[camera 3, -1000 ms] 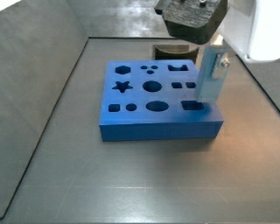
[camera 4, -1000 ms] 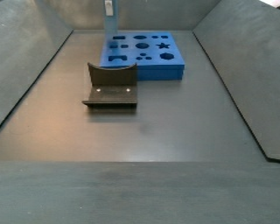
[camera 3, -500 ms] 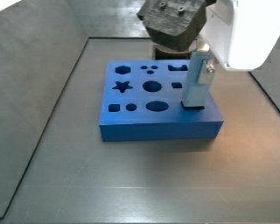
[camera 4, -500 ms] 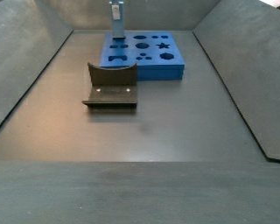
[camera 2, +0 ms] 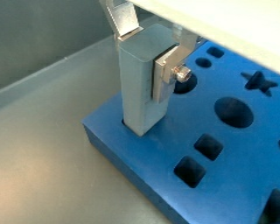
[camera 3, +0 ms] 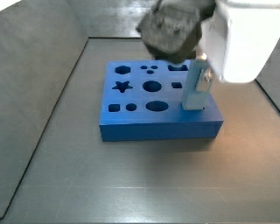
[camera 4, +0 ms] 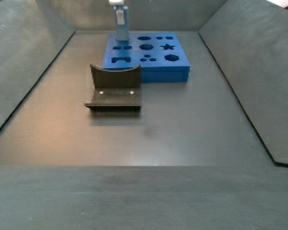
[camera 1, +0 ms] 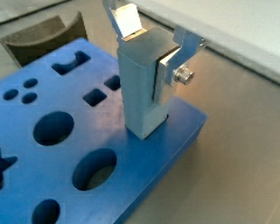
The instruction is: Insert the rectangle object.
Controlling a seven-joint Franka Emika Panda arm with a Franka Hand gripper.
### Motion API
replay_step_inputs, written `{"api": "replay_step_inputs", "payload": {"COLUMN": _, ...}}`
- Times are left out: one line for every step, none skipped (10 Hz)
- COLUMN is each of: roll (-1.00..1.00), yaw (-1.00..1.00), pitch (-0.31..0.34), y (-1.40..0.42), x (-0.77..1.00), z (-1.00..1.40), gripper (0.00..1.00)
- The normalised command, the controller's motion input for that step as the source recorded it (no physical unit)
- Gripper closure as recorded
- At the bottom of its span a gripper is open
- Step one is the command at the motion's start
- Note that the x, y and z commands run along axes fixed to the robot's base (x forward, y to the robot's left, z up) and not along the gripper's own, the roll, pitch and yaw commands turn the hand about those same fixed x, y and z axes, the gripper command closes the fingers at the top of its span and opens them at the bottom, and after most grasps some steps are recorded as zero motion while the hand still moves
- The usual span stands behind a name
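The rectangle object [camera 1: 146, 92] is a pale sky-blue block, standing upright. My gripper [camera 1: 152, 51] is shut on its upper part, with a silver finger [camera 1: 175, 61] on each side. The block's lower end stands in a rectangular hole near a corner of the dark-blue board [camera 1: 38, 98]. Both wrist views show this: block [camera 2: 140, 87], gripper [camera 2: 150, 51], board [camera 2: 241, 164]. In both side views the block [camera 3: 198, 87] [camera 4: 118, 24] stands on the board [camera 3: 160, 131] [camera 4: 158, 70] under the gripper [camera 3: 201, 66] [camera 4: 116, 9].
The board has several shaped holes, among them a star [camera 3: 122, 87] and circles [camera 3: 157, 107]. The dark fixture [camera 4: 114, 90] stands on the grey floor beside the board and also shows in a wrist view [camera 1: 43, 39]. Sloped grey walls [camera 4: 21, 81] enclose the floor.
My gripper has come down with the block. The block's lower end has sunk further into the hole at the board's corner.
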Motion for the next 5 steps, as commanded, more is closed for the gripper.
{"api": "replay_step_inputs", "payload": {"roll": 0.13, "yaw": 0.0, "pitch": 0.013, "y": 0.0, "x": 0.1, "z": -0.41, "gripper": 1.0}}
{"api": "replay_step_inputs", "payload": {"roll": 0.09, "yaw": 0.0, "pitch": 0.004, "y": 0.0, "x": 0.09, "z": -0.51, "gripper": 1.0}}
{"api": "replay_step_inputs", "payload": {"roll": 0.0, "yaw": 0.0, "pitch": 0.0, "y": 0.0, "x": 0.06, "z": -0.57, "gripper": 1.0}}
{"api": "replay_step_inputs", "payload": {"roll": -0.22, "yaw": 0.0, "pitch": -0.024, "y": 0.03, "x": -0.06, "z": -0.25, "gripper": 1.0}}
{"api": "replay_step_inputs", "payload": {"roll": -0.01, "yaw": 0.0, "pitch": 0.0, "y": 0.0, "x": 0.0, "z": 0.0, "gripper": 1.0}}
